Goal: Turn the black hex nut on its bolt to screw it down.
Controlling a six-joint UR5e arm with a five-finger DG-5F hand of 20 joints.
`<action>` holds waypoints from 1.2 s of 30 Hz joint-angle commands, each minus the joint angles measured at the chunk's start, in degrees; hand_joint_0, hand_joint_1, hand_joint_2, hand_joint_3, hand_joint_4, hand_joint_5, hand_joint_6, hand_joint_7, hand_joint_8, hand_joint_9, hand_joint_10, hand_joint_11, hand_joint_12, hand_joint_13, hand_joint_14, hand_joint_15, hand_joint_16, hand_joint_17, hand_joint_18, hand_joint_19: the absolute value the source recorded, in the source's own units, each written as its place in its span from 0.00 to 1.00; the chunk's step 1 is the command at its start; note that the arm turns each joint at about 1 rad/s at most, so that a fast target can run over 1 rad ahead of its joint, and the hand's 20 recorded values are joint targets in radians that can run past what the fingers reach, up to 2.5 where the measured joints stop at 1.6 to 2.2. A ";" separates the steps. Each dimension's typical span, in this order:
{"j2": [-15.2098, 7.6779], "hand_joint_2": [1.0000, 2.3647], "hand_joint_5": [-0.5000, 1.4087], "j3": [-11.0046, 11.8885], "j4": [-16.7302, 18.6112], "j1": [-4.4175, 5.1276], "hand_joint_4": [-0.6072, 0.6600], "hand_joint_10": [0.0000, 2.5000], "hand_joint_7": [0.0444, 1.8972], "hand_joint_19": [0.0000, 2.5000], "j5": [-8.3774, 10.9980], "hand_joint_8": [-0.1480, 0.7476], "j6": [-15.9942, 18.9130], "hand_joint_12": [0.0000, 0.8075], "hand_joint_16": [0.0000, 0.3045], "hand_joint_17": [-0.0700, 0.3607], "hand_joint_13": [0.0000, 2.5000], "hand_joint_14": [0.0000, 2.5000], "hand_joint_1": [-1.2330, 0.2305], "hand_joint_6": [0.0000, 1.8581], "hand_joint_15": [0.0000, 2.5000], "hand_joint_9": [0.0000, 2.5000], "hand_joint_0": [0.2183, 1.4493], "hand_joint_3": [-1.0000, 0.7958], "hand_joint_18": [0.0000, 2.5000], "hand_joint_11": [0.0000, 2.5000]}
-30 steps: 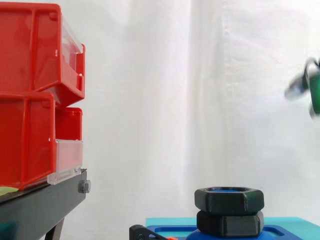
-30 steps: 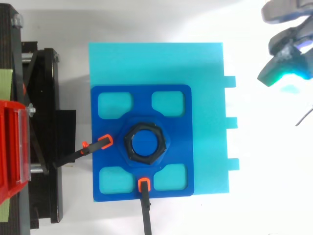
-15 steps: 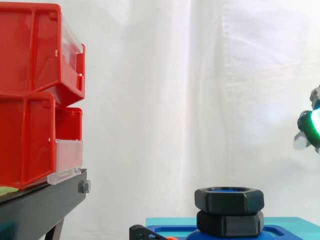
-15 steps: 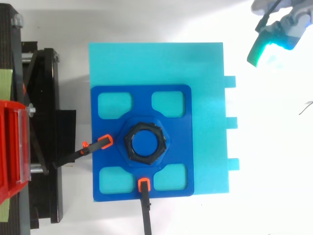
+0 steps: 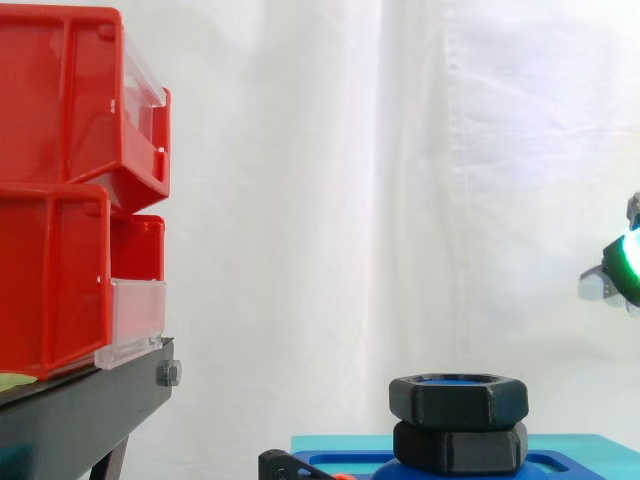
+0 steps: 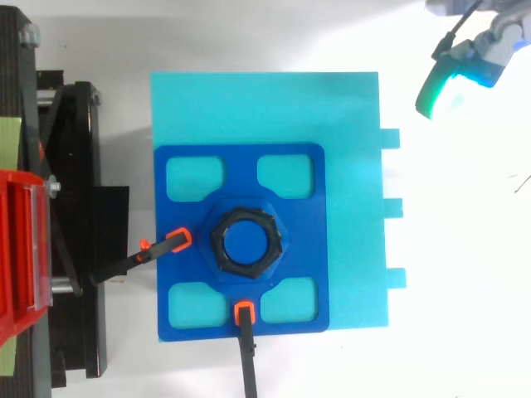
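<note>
robot hand [image 6: 479, 58] in the air, glowing green, beyond the corner of the cyan board [image 6: 348, 108]; open or closed: cannot tell. black hex nut [image 5: 458, 397] well apart from it, lower and further out from the arm side, on the blue bolt [image 6: 246, 242] mid blue plate [image 6: 303, 240]. second black hex piece [image 5: 460, 447] directly under the nut. red bins [image 5: 60, 190] farthest from the robot hand.

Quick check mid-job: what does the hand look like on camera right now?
The hand is built of light grey and dark segments, and its thick pad glows green to cyan. From the side, the pad shows bright green in a dark housing.
</note>
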 commanded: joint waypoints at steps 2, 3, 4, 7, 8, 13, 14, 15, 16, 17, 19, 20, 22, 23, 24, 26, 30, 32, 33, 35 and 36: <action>0.00 0.00 0.15 0.00 0.02 -0.03 0.56 0.00 0.39 0.03 0.02 0.39 -0.06 0.36 0.14 0.38 0.00 0.00 0.53 0.27 0.00 0.19 0.19 0.28 0.00 0.03; 0.00 0.00 0.15 0.00 0.02 -0.03 0.55 0.00 0.37 0.02 0.02 0.38 -0.06 0.36 0.14 0.38 0.00 0.00 0.54 0.27 0.00 0.17 0.19 0.28 0.00 0.01; 0.00 0.00 0.14 0.00 0.02 -0.03 0.54 0.00 0.37 0.02 0.02 0.38 -0.06 0.36 0.14 0.39 0.00 0.00 0.55 0.27 0.00 0.16 0.19 0.28 0.00 0.00; 0.00 0.00 0.11 0.00 0.02 -0.03 0.51 0.00 0.31 0.00 0.02 0.42 -0.06 0.38 0.16 0.42 0.00 0.00 0.60 0.27 0.00 0.12 0.19 0.28 0.00 0.00; 0.00 0.00 0.10 0.00 0.02 0.05 0.49 0.00 0.28 0.00 0.02 0.43 -0.06 0.38 0.17 0.43 0.00 0.00 0.64 0.27 0.00 0.10 0.19 0.28 0.00 0.00; 0.00 0.00 0.10 0.00 0.02 -0.03 0.47 0.00 0.26 0.00 0.02 0.46 -0.06 0.38 0.18 0.45 0.00 0.00 0.71 0.27 0.00 0.07 0.19 0.28 0.00 0.00; 0.00 0.00 0.10 0.00 0.02 0.05 0.47 0.00 0.26 0.00 0.02 0.46 -0.06 0.38 0.18 0.45 0.00 0.00 0.74 0.27 0.00 0.05 0.20 0.28 0.00 0.00; 0.00 0.00 0.10 0.00 0.02 -0.03 0.46 0.00 0.28 0.00 0.02 0.45 -0.06 0.38 0.18 0.45 0.00 0.00 0.77 0.27 0.00 0.02 0.20 0.28 0.00 0.00; 0.00 0.00 0.10 0.00 0.02 -0.03 0.46 0.00 0.28 0.00 0.02 0.45 -0.06 0.38 0.18 0.45 0.00 0.00 0.78 0.27 0.00 0.02 0.20 0.28 0.00 0.00; 0.00 0.00 0.10 0.00 0.02 -0.03 0.46 0.00 0.28 0.00 0.02 0.45 -0.06 0.37 0.18 0.45 0.00 0.00 0.79 0.27 0.00 0.02 0.20 0.28 0.00 0.00; 0.00 0.00 0.10 0.00 0.02 0.05 0.46 0.00 0.28 0.00 0.02 0.45 -0.06 0.38 0.18 0.45 0.00 0.00 0.80 0.27 0.00 0.02 0.20 0.28 0.00 0.00; 0.00 0.00 0.10 0.00 0.02 -0.03 0.46 0.00 0.28 0.00 0.02 0.46 -0.06 0.38 0.18 0.46 0.00 0.00 0.80 0.27 0.00 0.02 0.20 0.28 0.00 0.00; 0.00 0.00 0.10 0.00 0.10 -0.03 0.47 0.00 0.28 0.00 0.02 0.45 -0.06 0.38 0.19 0.46 0.00 0.00 0.80 0.27 0.00 0.02 0.20 0.28 0.00 0.00; 0.00 0.00 0.10 0.00 0.02 -0.03 0.47 0.00 0.28 0.00 0.02 0.45 -0.06 0.38 0.19 0.46 0.00 0.00 0.80 0.27 0.00 0.02 0.20 0.28 0.00 0.00; 0.00 0.00 0.10 0.00 0.02 0.05 0.48 0.00 0.27 0.00 0.02 0.46 -0.06 0.39 0.19 0.46 0.00 0.00 0.78 0.27 0.00 0.04 0.19 0.28 0.00 0.00; 0.00 0.00 0.10 0.00 0.02 -0.03 0.48 0.00 0.27 0.00 0.02 0.45 -0.06 0.39 0.19 0.47 0.00 0.00 0.78 0.27 0.00 0.04 0.19 0.28 0.00 0.00; 0.00 0.00 0.10 0.00 0.02 0.05 0.47 0.00 0.27 0.00 0.02 0.45 -0.06 0.38 0.19 0.47 0.00 0.00 0.78 0.27 0.00 0.04 0.18 0.28 0.00 0.00; 0.00 0.00 0.10 0.00 0.02 -0.03 0.47 0.00 0.28 0.00 0.02 0.44 -0.06 0.39 0.19 0.47 0.00 0.00 0.79 0.27 0.00 0.02 0.18 0.28 0.00 0.00; 0.00 0.00 0.10 0.00 0.02 -0.03 0.47 0.00 0.28 0.00 0.02 0.44 -0.06 0.39 0.19 0.47 0.00 0.00 0.78 0.27 0.00 0.02 0.18 0.28 0.00 0.00; 0.00 0.00 0.10 0.00 0.10 -0.03 0.47 0.00 0.28 0.00 0.02 0.42 -0.06 0.38 0.19 0.47 0.00 0.00 0.77 0.27 0.00 0.02 0.18 0.28 0.00 0.00; 0.00 0.00 0.10 0.00 0.02 -0.03 0.46 0.00 0.27 0.00 0.02 0.42 -0.06 0.38 0.19 0.47 0.00 0.00 0.77 0.27 0.00 0.02 0.18 0.28 0.00 0.00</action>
